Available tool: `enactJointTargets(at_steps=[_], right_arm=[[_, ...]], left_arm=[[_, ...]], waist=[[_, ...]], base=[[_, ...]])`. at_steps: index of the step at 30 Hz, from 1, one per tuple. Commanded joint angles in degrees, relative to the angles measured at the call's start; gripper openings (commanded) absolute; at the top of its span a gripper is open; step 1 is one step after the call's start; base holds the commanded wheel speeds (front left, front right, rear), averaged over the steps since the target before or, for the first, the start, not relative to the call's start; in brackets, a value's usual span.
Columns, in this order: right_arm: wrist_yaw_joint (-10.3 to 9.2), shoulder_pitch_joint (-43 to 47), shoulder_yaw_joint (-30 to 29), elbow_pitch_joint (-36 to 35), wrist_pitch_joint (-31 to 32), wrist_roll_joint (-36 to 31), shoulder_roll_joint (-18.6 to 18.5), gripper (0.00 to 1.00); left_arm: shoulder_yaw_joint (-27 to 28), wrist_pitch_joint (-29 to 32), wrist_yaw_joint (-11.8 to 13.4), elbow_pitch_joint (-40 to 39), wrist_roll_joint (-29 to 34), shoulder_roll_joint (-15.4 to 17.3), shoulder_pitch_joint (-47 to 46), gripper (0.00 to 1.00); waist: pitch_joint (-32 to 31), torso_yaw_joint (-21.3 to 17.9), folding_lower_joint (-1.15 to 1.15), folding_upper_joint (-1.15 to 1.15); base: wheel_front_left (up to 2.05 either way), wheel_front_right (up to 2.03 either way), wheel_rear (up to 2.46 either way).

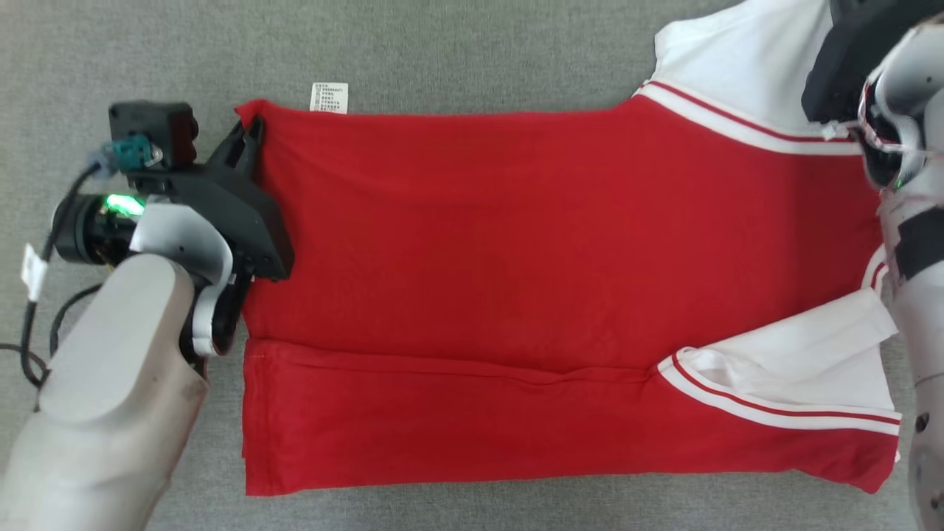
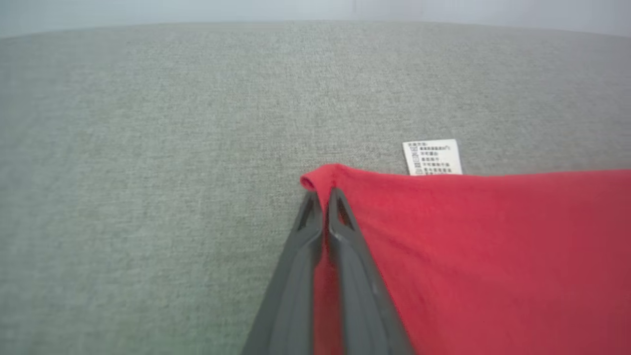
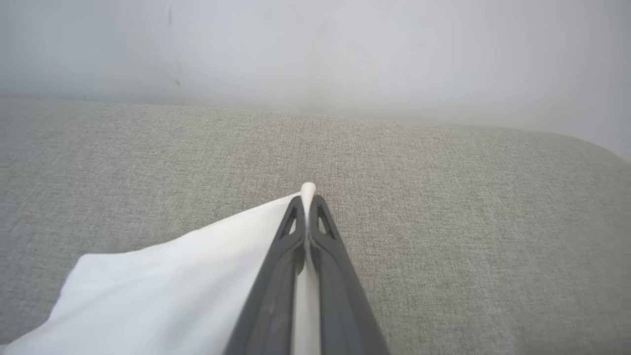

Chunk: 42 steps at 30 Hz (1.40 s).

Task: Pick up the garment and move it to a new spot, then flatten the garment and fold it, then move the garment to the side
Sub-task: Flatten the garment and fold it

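Red cloth with white sleeves, the garment (image 1: 516, 258) lies spread on a grey woven surface (image 1: 472, 51), stretched sideways between the two arms: its hem end is at the left gripper (image 2: 323, 195) and its shoulder end at the right gripper (image 3: 308, 199). The left gripper is clenched on the far corner of the hem. In the left wrist view its two dark fingers (image 2: 296, 276) press together with a strip of red fabric pinched between them, and a small roll of the corner pokes out just past the tips. A white care label (image 2: 433, 157) lies just beyond those tips and to their right, touching the garment's far edge. The red body spreads away to the right of the fingers, with bare grey surface to their left and ahead. The right gripper is likewise clamped, on white fabric. In the right wrist view a thin white fold runs up between its closed fingers and a nub shows past the tips. The white sleeve (image 3: 162, 291) fans out below and to the left of them, with grey surface ahead and to the right, and a pale wall (image 3: 315, 49) beyond. In the head view a long ridge (image 1: 442, 365) runs along the body on the robot's side; which layer lies on top I cannot tell. The second sleeve (image 1: 804, 354), white with red-and-white striped trim, lies near the right forearm (image 1: 918, 243).
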Motion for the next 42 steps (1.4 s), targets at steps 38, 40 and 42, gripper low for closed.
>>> enactJointTargets(at_steps=[38, 40, 42], right_arm=[[-0.19, 47.2, -2.0, -35.7, 7.7, 8.0, 0.5, 0.0], [-0.19, 49.4, -2.5, -37.1, 8.6, 7.8, 0.7, 0.0], [-0.19, 51.6, -2.9, -38.4, 9.7, 7.7, 1.4, 0.0]], left_arm=[[-2.3, -16.4, 0.3, 0.0, -1.1, 0.2, 23.0, 0.0], [-2.3, -16.5, 0.7, 0.0, -1.3, 0.0, 23.9, 0.0], [-2.3, -16.6, 0.8, 0.0, -1.7, 0.0, 24.5, 0.0]], waist=[[-17.8, -2.4, -0.02, -0.01], [-18.4, -2.4, -0.02, -0.01], [-18.8, -2.4, -0.02, -0.01]], base=[[0.0, 0.0, 0.0], [0.0, 0.0, 0.0], [0.0, 0.0, 0.0]])
